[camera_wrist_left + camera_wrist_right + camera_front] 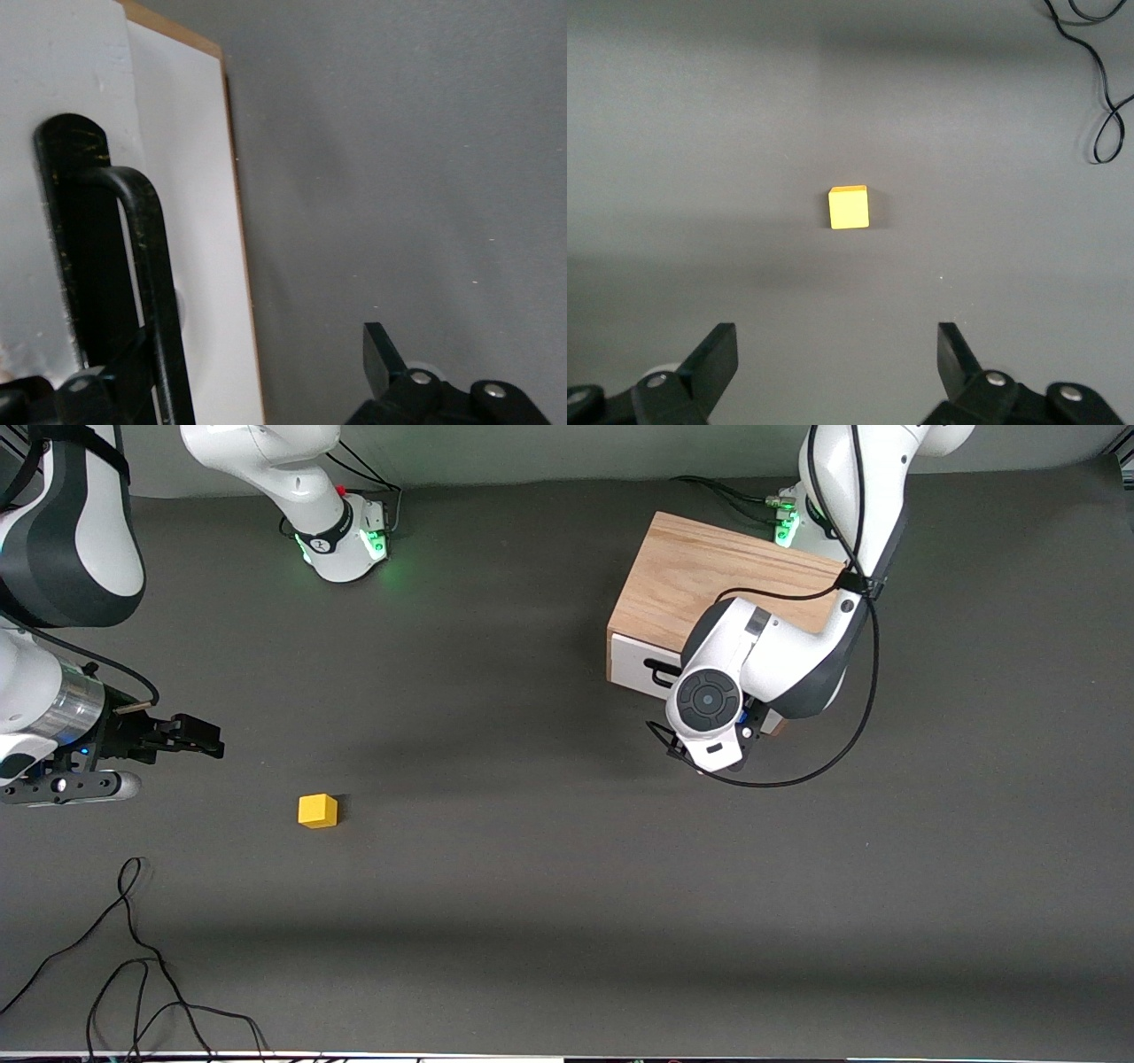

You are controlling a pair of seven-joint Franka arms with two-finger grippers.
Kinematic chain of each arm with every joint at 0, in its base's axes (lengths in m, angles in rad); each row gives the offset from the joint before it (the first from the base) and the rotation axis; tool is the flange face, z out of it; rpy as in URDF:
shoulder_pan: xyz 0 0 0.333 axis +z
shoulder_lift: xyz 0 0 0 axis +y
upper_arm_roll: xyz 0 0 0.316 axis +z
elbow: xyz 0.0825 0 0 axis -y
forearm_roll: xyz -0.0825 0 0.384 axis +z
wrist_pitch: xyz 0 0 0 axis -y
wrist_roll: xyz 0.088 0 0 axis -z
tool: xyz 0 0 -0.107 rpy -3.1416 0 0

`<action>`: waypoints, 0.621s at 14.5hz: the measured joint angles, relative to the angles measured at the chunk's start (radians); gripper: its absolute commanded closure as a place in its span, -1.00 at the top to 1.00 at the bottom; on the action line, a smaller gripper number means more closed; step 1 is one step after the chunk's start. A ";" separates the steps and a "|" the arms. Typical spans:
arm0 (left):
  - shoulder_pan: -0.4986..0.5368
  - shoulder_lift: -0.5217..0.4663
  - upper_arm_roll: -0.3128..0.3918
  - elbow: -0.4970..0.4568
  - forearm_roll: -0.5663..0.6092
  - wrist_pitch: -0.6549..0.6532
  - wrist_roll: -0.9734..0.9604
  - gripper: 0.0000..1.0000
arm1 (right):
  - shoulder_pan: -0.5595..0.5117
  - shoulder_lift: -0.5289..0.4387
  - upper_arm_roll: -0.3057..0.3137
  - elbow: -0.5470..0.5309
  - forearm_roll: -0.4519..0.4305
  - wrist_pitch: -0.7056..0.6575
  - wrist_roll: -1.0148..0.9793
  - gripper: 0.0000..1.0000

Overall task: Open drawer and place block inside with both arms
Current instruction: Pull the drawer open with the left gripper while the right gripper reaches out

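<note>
Loose cable [133, 948] lies nearest the camera, at 7 o'clock on the table [549, 921]. Block [318, 810] sits on bare table a little farther in, toward the right arm's end, well apart from the cabinet [700, 576]. Cabinet stands at 1 o'clock, by the left arm's base. Drawer [633, 662] looks fully shut, white front flush with the oak.

Right gripper [208, 740] hangs over bare table at 9 o'clock, short of the block, fingers spread wide, nothing between them. Its wrist view has the block [849, 206] centred ahead of the gap.

Left gripper [226, 376] is at the drawer front, one finger by the handle [146, 266], the other [381, 354] off past the panel's edge. Fingers stand apart, not clenched on the bar.

Step in hand, by my reading: pull the drawer open, one finger hooked behind the handle bar. Doing it well:
- keep that finger inside the handle so the bar stays between both fingers
- no need to close before pulling
- pull straight out, square to the front, or the cabinet may slide

Right arm should wait over the block until the drawer is open.
</note>
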 measured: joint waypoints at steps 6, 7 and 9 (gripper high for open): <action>0.000 0.010 0.001 0.016 0.026 0.129 0.000 1.00 | 0.000 0.003 0.000 0.000 0.000 0.000 0.000 1.00; -0.001 0.017 0.000 0.026 0.034 0.128 0.000 1.00 | 0.000 0.003 0.000 0.000 0.000 0.000 0.000 1.00; -0.001 0.047 0.000 0.072 0.046 0.128 0.000 1.00 | 0.000 0.003 0.000 0.000 0.000 0.000 0.000 1.00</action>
